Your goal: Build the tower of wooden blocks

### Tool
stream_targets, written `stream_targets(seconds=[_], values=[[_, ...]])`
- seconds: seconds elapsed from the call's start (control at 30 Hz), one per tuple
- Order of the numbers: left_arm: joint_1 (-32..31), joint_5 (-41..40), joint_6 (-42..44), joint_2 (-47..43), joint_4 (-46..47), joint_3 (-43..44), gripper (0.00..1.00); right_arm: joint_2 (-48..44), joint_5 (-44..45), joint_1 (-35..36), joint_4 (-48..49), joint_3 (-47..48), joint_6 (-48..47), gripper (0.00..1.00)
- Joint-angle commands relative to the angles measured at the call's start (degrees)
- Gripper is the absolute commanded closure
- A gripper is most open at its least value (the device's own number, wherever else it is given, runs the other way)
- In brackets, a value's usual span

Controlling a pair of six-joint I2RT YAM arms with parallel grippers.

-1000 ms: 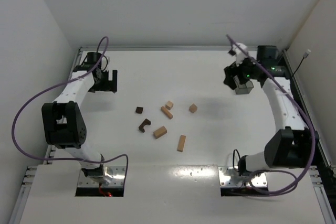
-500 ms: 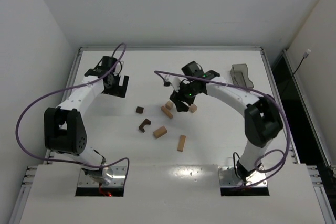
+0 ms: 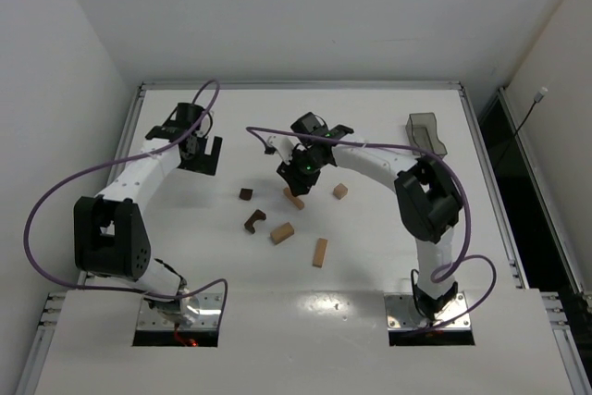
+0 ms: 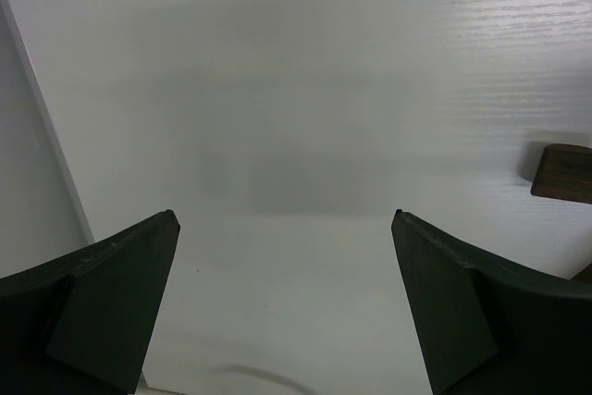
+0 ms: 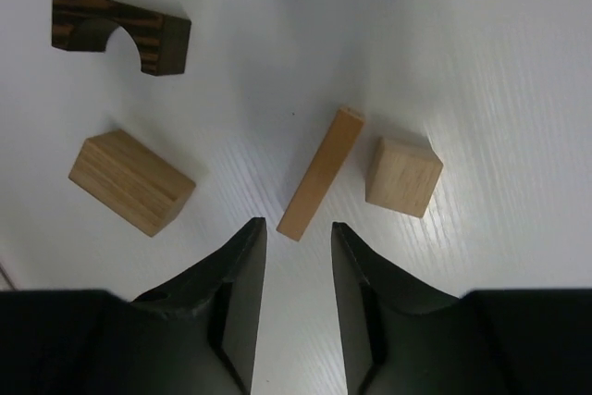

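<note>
Right jaws, swung across from the far-right corner, are hovering narrowly parted and empty just short of the thin tan bar [image 5: 320,173], which is lying beside a tan cube [image 5: 402,176]. Left jaws are gaping wide, gripping nothing. Right arm [image 3: 370,156] is reaching inward over the cluster, wrist down. Nothing is stacked: wood blocks [image 3: 282,232] are lying loose on the counter [image 3: 388,256], so the tower is wholly outstanding.

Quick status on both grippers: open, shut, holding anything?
Left gripper: wide open, holding nothing.
Right gripper: open only narrowly, holding nothing; the end of the thin tan bar lies just ahead of its tips.
</note>
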Motion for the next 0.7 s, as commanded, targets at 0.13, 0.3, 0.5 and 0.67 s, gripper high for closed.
stream_targets(seconds=[0.13, 0.3, 0.5, 0.67], values=[[1.6, 0.3, 0.4, -0.4, 1.4, -0.2, 0.00, 1.0, -0.4, 1.7, -2.9, 3.6, 3.7, 0.83], [1.6, 0.8, -0.2, -0.4, 1.9, -0.2, 0.00, 0.5, 3.7, 2.2, -1.9, 1.0, 8.4, 0.81], [1.6, 1.4, -0.7, -0.4, 2.4, -0.2, 0.00, 2.1, 8.5, 2.8, -1.9, 1.5, 13.3, 0.65], [1.6, 1.4, -1.2, 0.1, 2.4, -0.2, 0.00, 3.3, 9.2, 2.8, -1.4, 1.5, 14.0, 0.63]])
